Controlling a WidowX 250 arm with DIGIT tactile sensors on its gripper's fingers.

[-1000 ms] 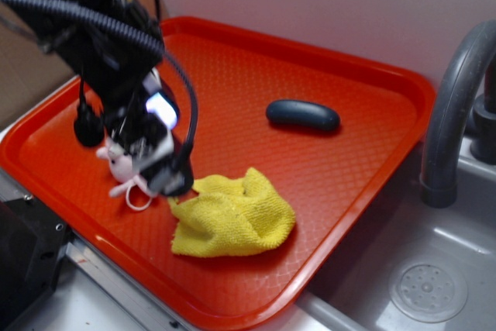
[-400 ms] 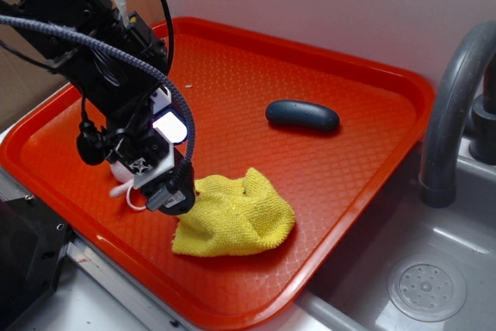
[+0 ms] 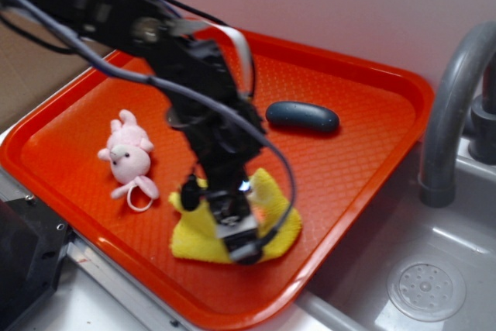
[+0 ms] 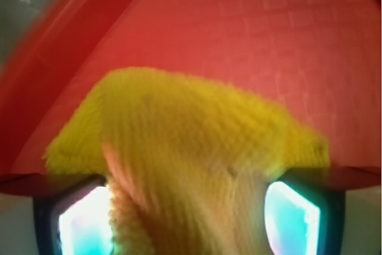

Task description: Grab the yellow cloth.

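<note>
Shifted from beside pink plush toy (image 3: pixel 128 159) to over yellow cloth (image 3: pixel 273 205) at tray (image 3: pixel 372 83) 6 o'clock. Gripper (image 3: pixel 236 232) spread wide, cloth bunched between fingers (image 4: pixel 86 222), not clamped. Risk: thin fold slipping out on closing.

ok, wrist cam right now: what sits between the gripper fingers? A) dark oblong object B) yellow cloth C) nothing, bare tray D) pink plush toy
B: in the wrist view a fold of the yellow cloth fills the gap between the two fingers, while the exterior view shows the gripper down on the cloth, with the pink plush toy and the dark oblong object lying apart on the red tray.
</note>
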